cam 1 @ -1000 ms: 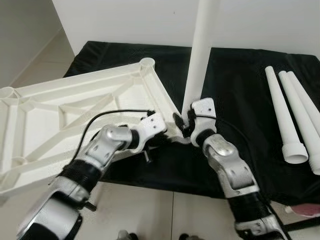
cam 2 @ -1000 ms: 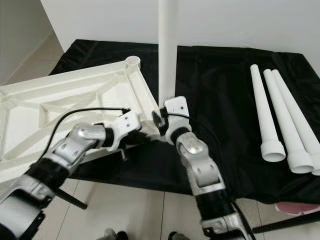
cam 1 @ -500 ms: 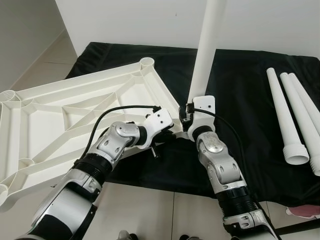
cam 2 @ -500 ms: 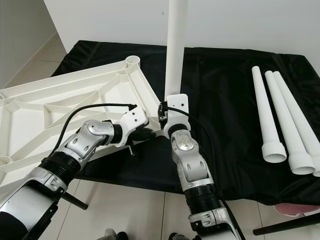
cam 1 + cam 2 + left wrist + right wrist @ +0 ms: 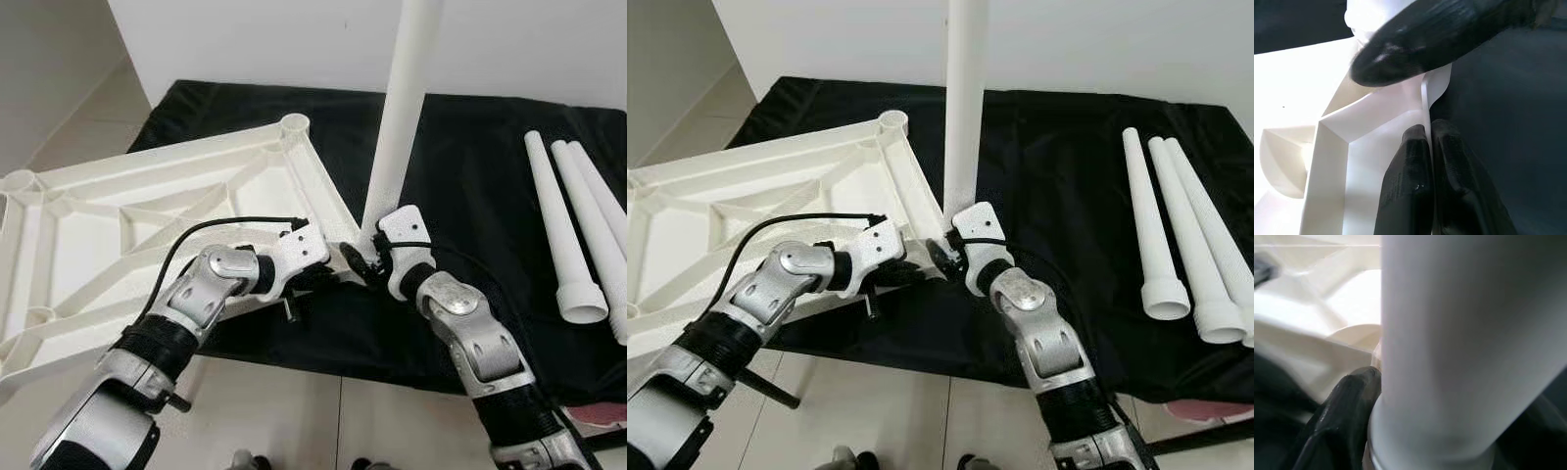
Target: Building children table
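Note:
The white ribbed tabletop (image 5: 147, 215) lies upside down, its right part on the black cloth (image 5: 470, 176). One white leg (image 5: 402, 108) stands upright in the socket at its near right corner. My right gripper (image 5: 366, 258) is shut around the foot of that leg; in the right wrist view the leg (image 5: 1459, 333) sits against a black finger (image 5: 1342, 416). Beside it, my left gripper (image 5: 336, 272) is shut on the tabletop's thin rim (image 5: 1426, 98), both fingers (image 5: 1405, 196) pinching it.
Three loose white legs (image 5: 566, 230) lie side by side on the cloth at the right. The tabletop's left half overhangs the tiled floor (image 5: 294, 411). A white wall stands just behind. A pink object (image 5: 598, 411) lies at the bottom right.
My right forearm has swung out to the right and its wrist has turned around the leg's foot. The left forearm has moved only a little. Both grips have held and the leg stays upright.

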Tool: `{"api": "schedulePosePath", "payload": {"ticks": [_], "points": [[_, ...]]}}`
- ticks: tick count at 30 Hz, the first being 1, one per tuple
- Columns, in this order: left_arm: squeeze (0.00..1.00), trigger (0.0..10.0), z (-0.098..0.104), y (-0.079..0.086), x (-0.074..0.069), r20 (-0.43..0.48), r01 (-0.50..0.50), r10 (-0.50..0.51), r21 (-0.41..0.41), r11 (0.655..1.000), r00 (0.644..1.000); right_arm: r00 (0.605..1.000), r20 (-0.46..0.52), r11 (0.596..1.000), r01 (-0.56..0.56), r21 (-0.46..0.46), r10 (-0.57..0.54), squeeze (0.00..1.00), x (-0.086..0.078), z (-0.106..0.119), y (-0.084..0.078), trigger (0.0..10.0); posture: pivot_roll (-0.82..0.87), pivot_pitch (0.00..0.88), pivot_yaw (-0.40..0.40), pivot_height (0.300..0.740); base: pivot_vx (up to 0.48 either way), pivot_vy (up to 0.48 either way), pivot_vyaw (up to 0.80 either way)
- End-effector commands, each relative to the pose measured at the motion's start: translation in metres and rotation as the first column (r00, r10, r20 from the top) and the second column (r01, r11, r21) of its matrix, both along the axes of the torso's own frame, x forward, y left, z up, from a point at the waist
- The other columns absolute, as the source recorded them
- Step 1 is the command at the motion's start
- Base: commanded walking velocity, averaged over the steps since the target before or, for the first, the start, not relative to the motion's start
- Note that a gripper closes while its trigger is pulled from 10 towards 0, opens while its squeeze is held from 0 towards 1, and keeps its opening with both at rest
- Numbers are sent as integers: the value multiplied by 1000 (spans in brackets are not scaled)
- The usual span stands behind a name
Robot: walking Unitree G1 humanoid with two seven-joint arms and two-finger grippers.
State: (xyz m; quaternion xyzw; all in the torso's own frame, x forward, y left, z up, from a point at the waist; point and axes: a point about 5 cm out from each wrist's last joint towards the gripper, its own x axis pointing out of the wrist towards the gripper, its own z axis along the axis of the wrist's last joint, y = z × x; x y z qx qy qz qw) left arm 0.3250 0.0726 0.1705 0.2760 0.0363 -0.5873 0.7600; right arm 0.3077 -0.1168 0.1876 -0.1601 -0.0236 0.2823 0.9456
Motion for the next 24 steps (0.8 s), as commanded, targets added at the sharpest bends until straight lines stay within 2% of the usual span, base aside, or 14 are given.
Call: {"api": "schedulePosePath", "payload": {"ticks": [1, 2, 5, 7, 13, 14, 15, 16, 20, 23, 24], "points": [[0, 0, 7, 0, -22, -37, 276, -275, 46, 960, 961, 996, -15, 996, -85, -11, 85, 0, -8, 1, 0, 10000, -15, 135, 63, 740, 0, 0, 0], [0, 0, 5, 9, -34, -54, 326, -323, 74, 942, 945, 989, -15, 988, -150, -23, 149, 0, -14, 3, -2, 10000, -14, 136, 63, 740, 0, 0, 0], [0, 0, 4, 12, -39, -61, 345, -341, 81, 935, 938, 985, -15, 985, -172, -27, 172, 0, -15, 4, -2, 10000, -11, 137, 62, 740, 0, 0, 0], [0, 0, 4, 17, -51, -82, 392, -386, 75, 917, 919, 969, -38, 968, -247, -44, 245, 0, -21, 2, 0, 10000, -7, 137, 58, 740, 0, 0, 0], [0, 0, 4, 19, -60, -88, 403, -397, 76, 912, 914, 940, -81, 941, -335, -44, 330, 0, -29, -4, 8, 10000, 3, 137, 51, 740, 0, 0, 0], [0, 0, 4, 18, -60, -84, 392, -386, 71, 917, 919, 936, -91, 937, -346, -42, 341, 0, -30, -7, 11, 7451, 6, 137, 45, 740, 0, 0, 0], [0, 0, 4, 18, -60, -82, 383, -377, 67, 921, 922, 933, -97, 935, -352, -41, 347, 0, -30, -9, 13, 7451, 6, 137, 45, 740, 0, 0, 0], [0, 0, 4, 17, -59, -79, 372, -367, 63, 926, 927, 934, -104, 937, -347, -38, 341, 0, -29, -11, 14, 118, 8, 138, 42, 740, 0, 0, 0], [0, 0, 4, 15, -58, -71, 350, -346, 60, 935, 936, 947, -113, 950, -308, -41, 302, 0, -26, -16, 14, 0, 8, 140, 41, 740, 0, 0, 0], [0, 0, 4, 10, -51, -54, 298, -296, 43, 953, 954, 977, -133, 984, -173, -48, 166, 0, -16, -27, 12, 0, 7, 146, 43, 740, 0, 0, 0], [0, 0, 4, 10, -51, -54, 298, -296, 43, 953, 954, 977, -133, 984, -173, -48, 166, 0, -16, -27, 12, 0, 7, 146, 43, 740, 0, 0, 0]]}}
